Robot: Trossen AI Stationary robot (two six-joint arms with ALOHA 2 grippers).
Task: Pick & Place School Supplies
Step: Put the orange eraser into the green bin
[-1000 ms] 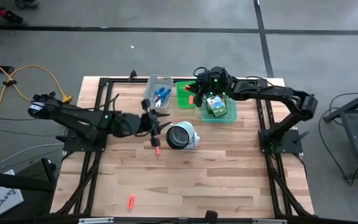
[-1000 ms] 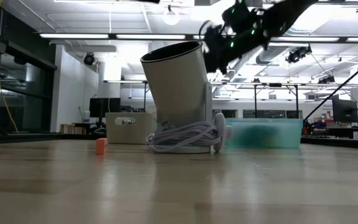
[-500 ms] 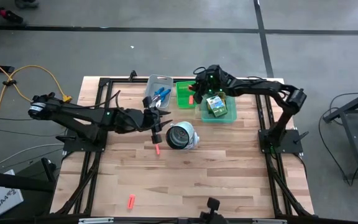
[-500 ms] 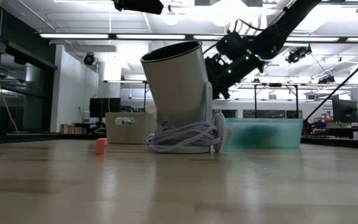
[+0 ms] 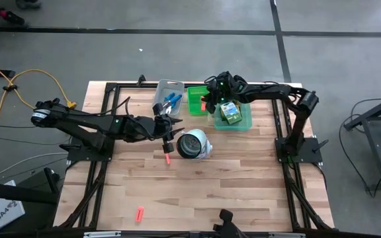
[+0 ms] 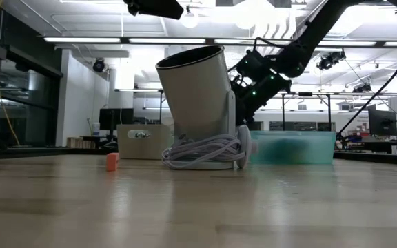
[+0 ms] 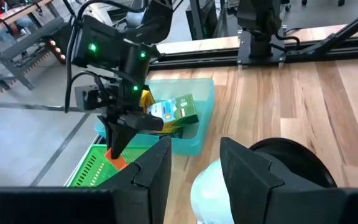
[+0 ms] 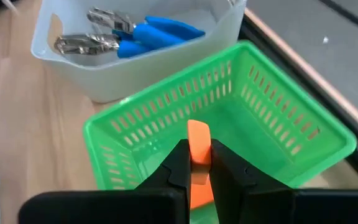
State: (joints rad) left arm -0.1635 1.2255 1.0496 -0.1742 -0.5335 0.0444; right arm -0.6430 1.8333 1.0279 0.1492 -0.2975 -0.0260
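Above the green bin (image 8: 278,134), at the far edge of the table (image 5: 243,178), the right gripper (image 8: 196,163) is held with its fingers closed on an orange-red stub (image 8: 198,144); this grip is seen plainly only in the right wrist view, while from above the stub (image 5: 204,106) is a small speck beside the gripper (image 5: 211,96). Blue scissors (image 8: 145,31) are shown in the grey bin (image 8: 135,71) just beside the green one, and they can also be made out from above (image 5: 171,101). A crayon box (image 7: 178,110) is seen lying tilted in the teal bin (image 7: 197,134) in the left wrist view, with the right gripper (image 7: 118,134) beside it; the writing on the box cannot be read.

The left gripper (image 5: 167,127) is held near the white round object (image 5: 194,144), its fingers (image 7: 247,177) parted and nothing gripped. A second stub (image 5: 167,158) lies on the table just beside that object, and a third (image 5: 139,213) lies well apart near the front edge. In the low view only one stub (image 6: 112,162) is seen, left of the white object (image 6: 198,103) with its coiled cable (image 6: 209,151).
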